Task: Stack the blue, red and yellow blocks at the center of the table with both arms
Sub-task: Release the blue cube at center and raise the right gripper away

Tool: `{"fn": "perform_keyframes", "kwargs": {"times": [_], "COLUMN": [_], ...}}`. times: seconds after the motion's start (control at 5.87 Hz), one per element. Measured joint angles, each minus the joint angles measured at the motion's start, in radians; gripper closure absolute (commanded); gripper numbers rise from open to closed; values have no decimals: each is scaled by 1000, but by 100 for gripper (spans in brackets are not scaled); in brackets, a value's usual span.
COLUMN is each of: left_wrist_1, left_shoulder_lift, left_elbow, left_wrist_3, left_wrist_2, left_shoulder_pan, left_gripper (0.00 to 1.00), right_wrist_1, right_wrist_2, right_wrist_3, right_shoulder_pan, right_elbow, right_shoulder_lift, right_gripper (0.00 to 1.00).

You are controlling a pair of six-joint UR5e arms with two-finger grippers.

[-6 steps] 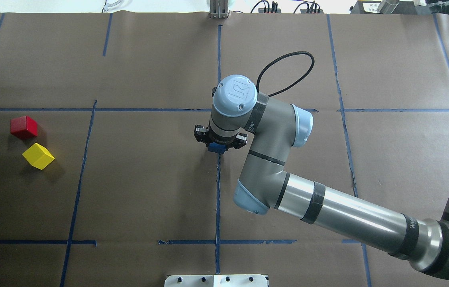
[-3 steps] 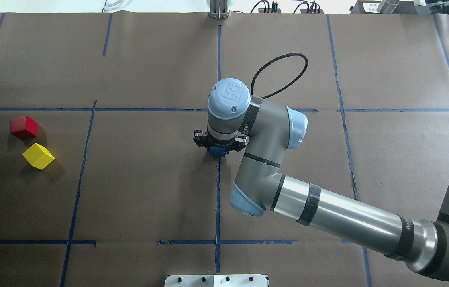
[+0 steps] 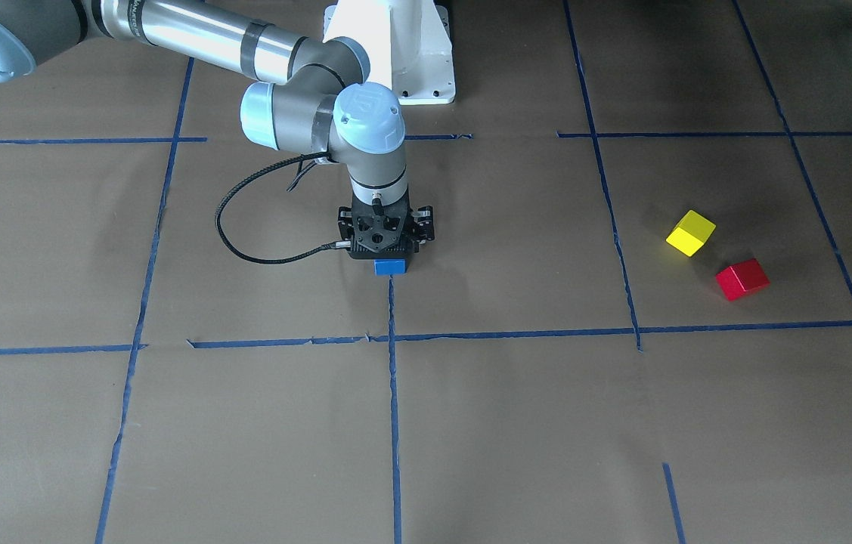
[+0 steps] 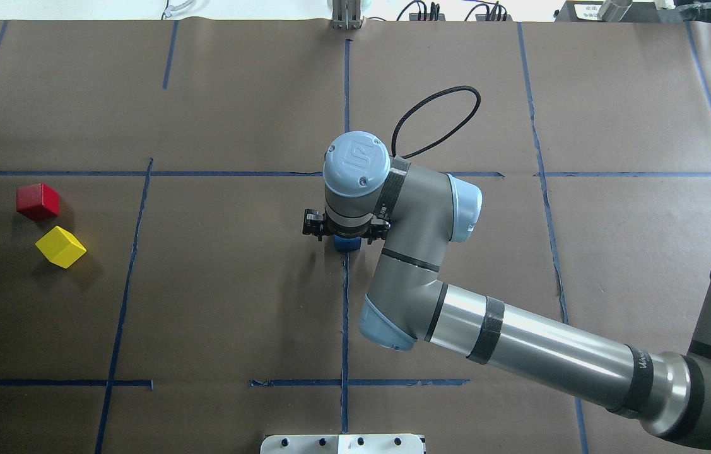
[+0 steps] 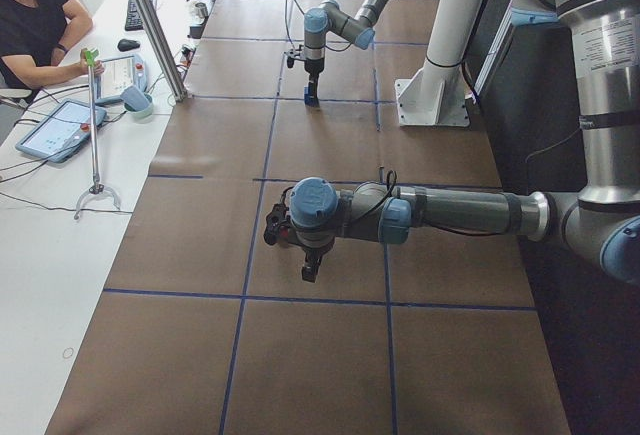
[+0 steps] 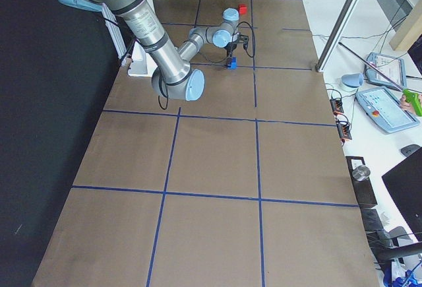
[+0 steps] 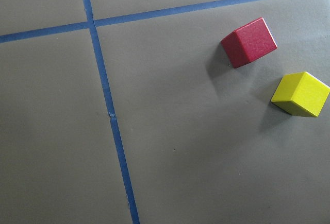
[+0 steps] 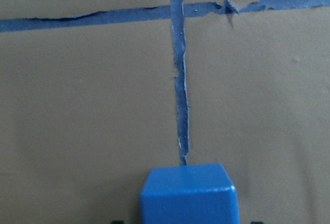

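Observation:
My right gripper [image 4: 345,236] is opening to let go of the blue block [image 4: 347,244] at the table centre, at the end of a blue tape line. The front-facing view shows the blue block [image 3: 390,266] under the right gripper [image 3: 388,255], and it fills the bottom of the right wrist view [image 8: 189,193]. The red block [image 4: 38,200] and yellow block [image 4: 60,246] lie side by side far left on the table, also in the left wrist view as red [image 7: 250,42] and yellow [image 7: 300,93]. My left gripper [image 5: 308,271] hangs above the table; I cannot tell its state.
Brown paper with a blue tape grid [image 4: 345,315] covers the table. The right arm's black cable [image 4: 437,120] loops behind its wrist. The white robot base [image 3: 395,53] stands at the table's near edge. An operator [image 5: 30,25] sits with tablets beyond the far edge.
My right gripper has moved slightly left and lower and is now letting go of the blue block. The red and yellow blocks have not moved.

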Motion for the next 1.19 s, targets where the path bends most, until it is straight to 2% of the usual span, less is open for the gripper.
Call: {"fn": "perform_keyframes", "kwargs": {"times": [0.17,0.51,0.85,1.02,1.19], "left_wrist_1": [-1,-8,-71,-104,-174], "left_shoulder_lift": [-3,-55,-154,-197,-245], "left_elbow": [-3,-4,12,36,99], "left_wrist_3": [1,-105,-399,-556,-727], "left_wrist_2": [1,2,57,125,174], "left_shoulder_pan": [3,64,234,306,358], "left_gripper": [0,0,0,0,0], "right_wrist_1": [-23,-177,-243,-243,-243], "right_wrist_2": [0,13,91,134,158], "right_wrist_3": [-1,-30,-117,-173,-197], "right_shoulder_pan": [8,65,166,207,229], "right_elbow": [45,283,532,606,634], "right_shoulder_lift": [-7,-76,-258,-350,-395], "right_gripper": [0,0,0,0,0]}}
